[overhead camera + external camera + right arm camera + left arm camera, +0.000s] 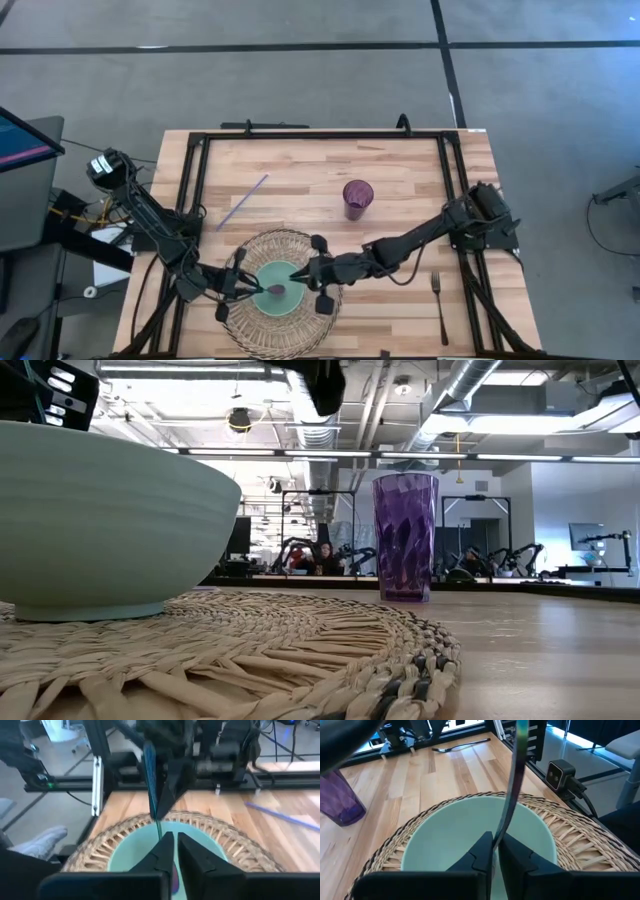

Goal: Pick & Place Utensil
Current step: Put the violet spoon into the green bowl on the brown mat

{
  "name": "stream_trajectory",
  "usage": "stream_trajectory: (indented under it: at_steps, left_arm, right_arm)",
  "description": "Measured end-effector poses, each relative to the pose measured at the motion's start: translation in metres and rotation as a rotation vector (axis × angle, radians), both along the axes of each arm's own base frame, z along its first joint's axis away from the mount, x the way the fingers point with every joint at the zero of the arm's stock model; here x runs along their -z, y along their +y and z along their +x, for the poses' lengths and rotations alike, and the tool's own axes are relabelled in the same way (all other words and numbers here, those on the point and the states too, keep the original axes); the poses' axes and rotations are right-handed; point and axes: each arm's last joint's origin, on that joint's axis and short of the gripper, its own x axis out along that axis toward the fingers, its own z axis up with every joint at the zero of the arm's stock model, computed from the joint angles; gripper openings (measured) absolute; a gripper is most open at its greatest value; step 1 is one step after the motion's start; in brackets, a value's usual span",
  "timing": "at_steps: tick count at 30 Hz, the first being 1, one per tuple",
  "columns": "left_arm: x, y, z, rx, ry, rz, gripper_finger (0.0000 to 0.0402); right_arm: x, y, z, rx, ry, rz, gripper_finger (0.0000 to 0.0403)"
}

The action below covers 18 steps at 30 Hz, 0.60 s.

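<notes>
A thin iridescent metal spoon (278, 290) stands slanted over the pale green bowl (262, 300), which sits on a round woven mat (262, 338). My left gripper (256, 288) comes from the table's left and is shut on the spoon. My right gripper (303, 276) comes from the right, with its fingers close together near the spoon. The spoon's handle rises from the left fingers (512, 780) and shows in the right wrist view (151, 780). The low view shows the bowl (90, 520) and mat (250, 660). My left gripper pinches the spoon's handle (498, 836) between its two fingers, over the bowl's left edge. The handle rises away from the fingers, clear of the bowl. My right gripper is near the spoon but does not touch it.
A purple tumbler (358, 197) stands behind the mat and also shows in the low view (405, 536). A purple straw (243, 201) lies at the far left. A fork (438, 305) lies near the right front edge. A black frame (320, 134) rims the table.
</notes>
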Motion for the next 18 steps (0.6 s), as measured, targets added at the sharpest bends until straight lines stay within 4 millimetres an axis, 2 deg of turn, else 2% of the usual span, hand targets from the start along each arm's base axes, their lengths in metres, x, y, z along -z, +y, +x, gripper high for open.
stream_trajectory:
  at_steps: [6,18]
  left_arm:
    - [-0.001,0.0,0.0,-0.002,-0.005,-0.008,0.003]
    - [-0.001,0.0,0.0,-0.003,-0.01,-0.013,0.0031]
  right_arm:
    - [0.038,0.008,0.013,0.0,-0.014,0.009,0.0003]
    - [0.046,0.0,0.016,0.06,0.069,0.02,0.0001]
